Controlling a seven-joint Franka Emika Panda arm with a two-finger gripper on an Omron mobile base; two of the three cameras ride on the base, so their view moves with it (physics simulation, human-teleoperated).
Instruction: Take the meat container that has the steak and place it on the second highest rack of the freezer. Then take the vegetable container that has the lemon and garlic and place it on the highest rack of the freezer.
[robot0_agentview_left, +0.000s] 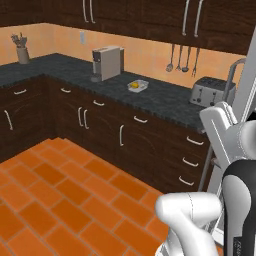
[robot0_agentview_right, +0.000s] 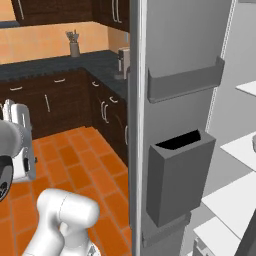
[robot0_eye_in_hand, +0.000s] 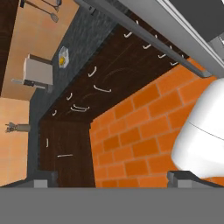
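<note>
Our pincer (robot0_eye_in_hand: 112, 178) hangs wide open with nothing between its tips, looking down on the orange tiled floor (robot0_eye_in_hand: 131, 131). Out at ten o'clock in the hand view sits the clear container with the lemon (robot0_eye_in_hand: 63, 59) on the dark worktop (robot0_eye_in_hand: 81, 48), beside the boxy coffee machine (robot0_eye_in_hand: 37, 72). From the left base view we see that lemon (robot0_agentview_left: 134, 85) at twelve o'clock, the toaster (robot0_agentview_left: 212, 91) at two. In the right base view the freezer (robot0_agentview_right: 180, 125) door stands open, white shelves (robot0_agentview_right: 235, 195) at four o'clock.
</note>
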